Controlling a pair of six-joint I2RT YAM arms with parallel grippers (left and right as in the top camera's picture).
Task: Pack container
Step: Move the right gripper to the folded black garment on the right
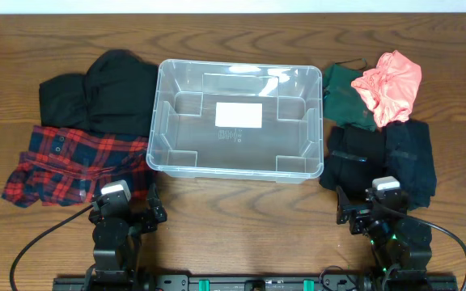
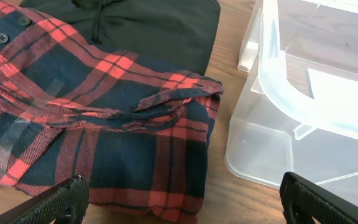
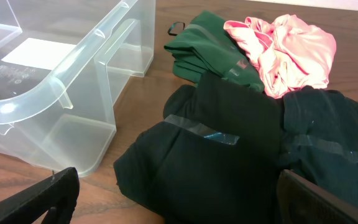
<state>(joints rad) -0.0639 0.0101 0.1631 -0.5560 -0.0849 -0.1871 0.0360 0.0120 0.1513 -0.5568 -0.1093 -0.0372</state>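
The clear plastic container [image 1: 237,166] stands empty in the middle of the table, a white label on its base; it also shows in the left wrist view [image 2: 278,93] and in the right wrist view [image 3: 55,87]. A folded red plaid shirt [image 1: 63,162] [image 2: 104,124] and a black garment [image 1: 103,89] [image 2: 154,31] lie left of it. Right of it lie a pink garment [image 1: 391,81] [image 3: 291,53], a green garment [image 1: 342,93] [image 3: 204,53] and folded black clothes [image 1: 383,158] [image 3: 229,155]. My left gripper [image 1: 128,212] [image 2: 182,205] and right gripper [image 1: 370,212] [image 3: 179,199] are open, empty, near the front edge.
Bare wooden tabletop [image 1: 241,210] lies between the container's front wall and my two arms. A dark rail runs along the front edge [image 1: 249,283]. Cables trail from both wrists.
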